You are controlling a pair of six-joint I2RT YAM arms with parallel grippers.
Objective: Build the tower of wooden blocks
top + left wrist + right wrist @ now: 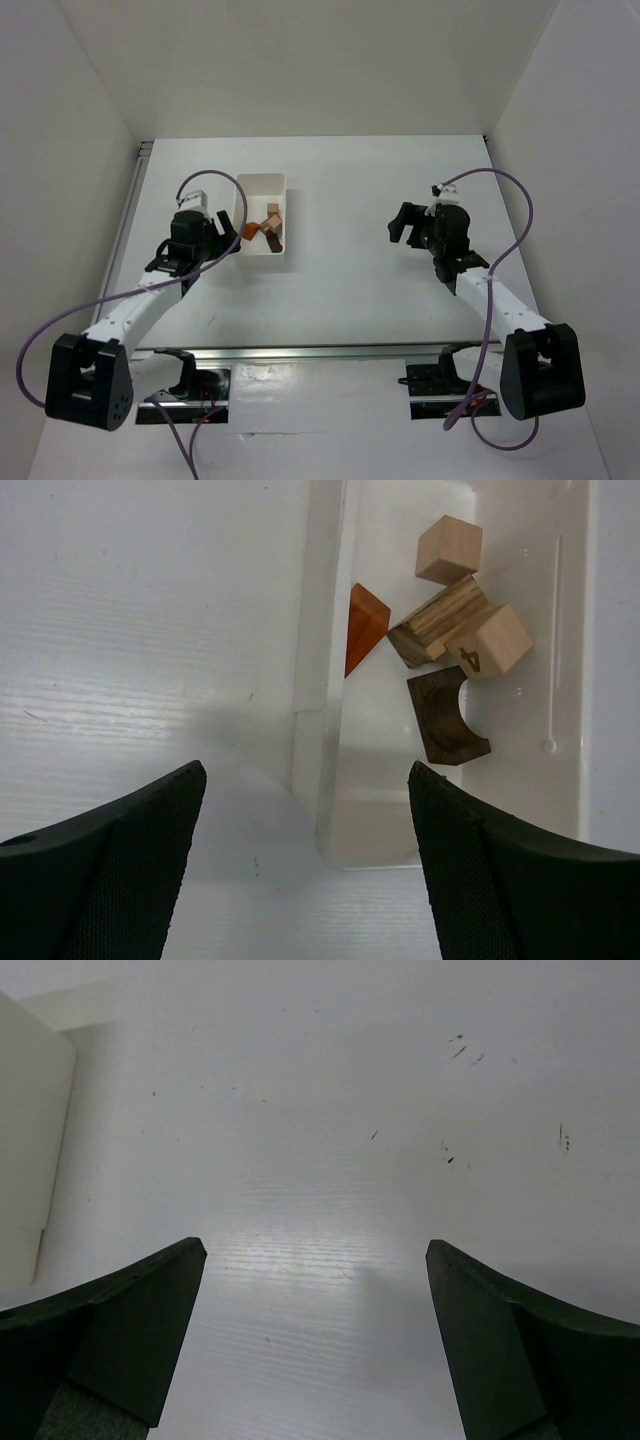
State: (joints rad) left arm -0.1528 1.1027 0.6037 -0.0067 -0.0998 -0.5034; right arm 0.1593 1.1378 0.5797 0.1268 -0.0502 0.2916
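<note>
The tray wall (322, 630) rises between the left jaws, fencing the blocks (448, 548); open table (320, 1160) lies under the right jaws

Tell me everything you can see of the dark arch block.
The arch is dark brown wood with visible grain, a curved notch cut into one side. It lies flat in the white tray, beside a tan cube marked 4 that seems to meet its corner. Nothing holds it.

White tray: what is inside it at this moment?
Five wooden blocks lie in the white tray: an orange-red triangular piece, a plain tan cube, a tan cube marked 4, a striped block, a dark brown arch. The marked cube overlaps the striped block, hiding part of it.
</note>
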